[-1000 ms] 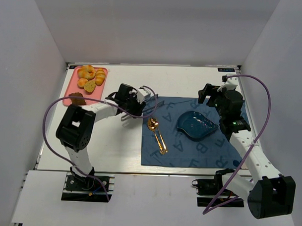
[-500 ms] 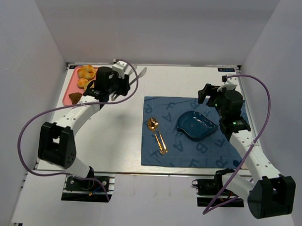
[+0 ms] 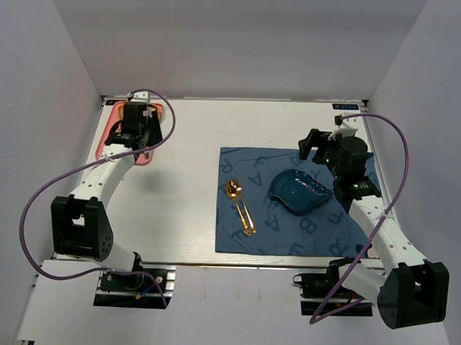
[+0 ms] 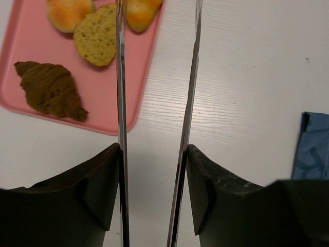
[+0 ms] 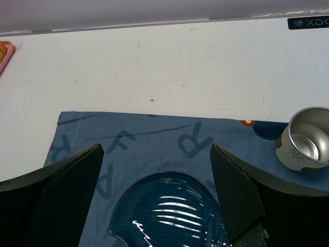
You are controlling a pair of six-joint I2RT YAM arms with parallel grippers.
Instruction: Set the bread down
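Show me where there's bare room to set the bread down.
Widest bare patch: the table between the pink tray and blue mat. The dish is empty, and the mat's near strip is free. Crowded: the tray, holding pastries, and the spoons beside the dish.

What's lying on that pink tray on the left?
A dark brown croissant-shaped piece, a speckled tan slice, a golden bun and a golden-orange roll lie on the pink tray. From above, the left arm covers most of it, so more may be hidden.
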